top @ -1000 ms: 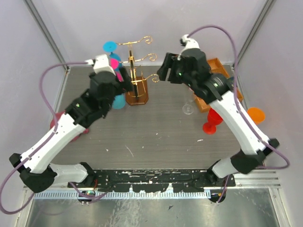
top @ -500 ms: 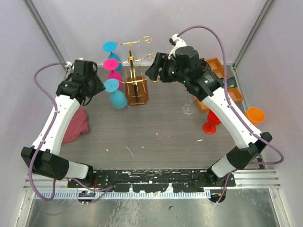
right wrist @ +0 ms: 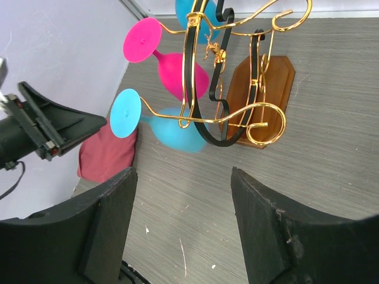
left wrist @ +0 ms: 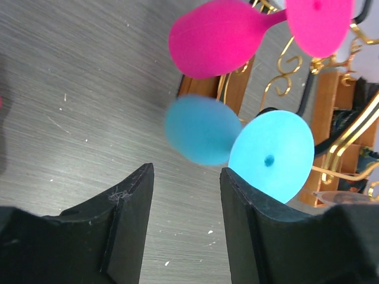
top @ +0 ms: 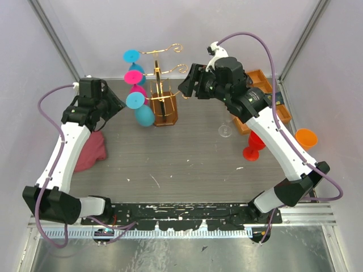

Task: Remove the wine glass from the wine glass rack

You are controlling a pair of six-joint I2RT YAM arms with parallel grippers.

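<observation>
the left pincer [left wrist: 185, 195] gapes empty just short of the blue wine glass [left wrist: 201, 137], which hangs by its foot on a low arm of the gold rack [right wrist: 278, 83]; the right pincer [right wrist: 182, 177], also apart, holds nothing. the glass looks light and slick, so gripping its stem seems safest.

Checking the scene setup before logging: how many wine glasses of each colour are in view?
Blue glasses: 2
Pink glass: 1
Red glass: 1
Orange glass: 1
Clear glass: 1
Total: 6
</observation>
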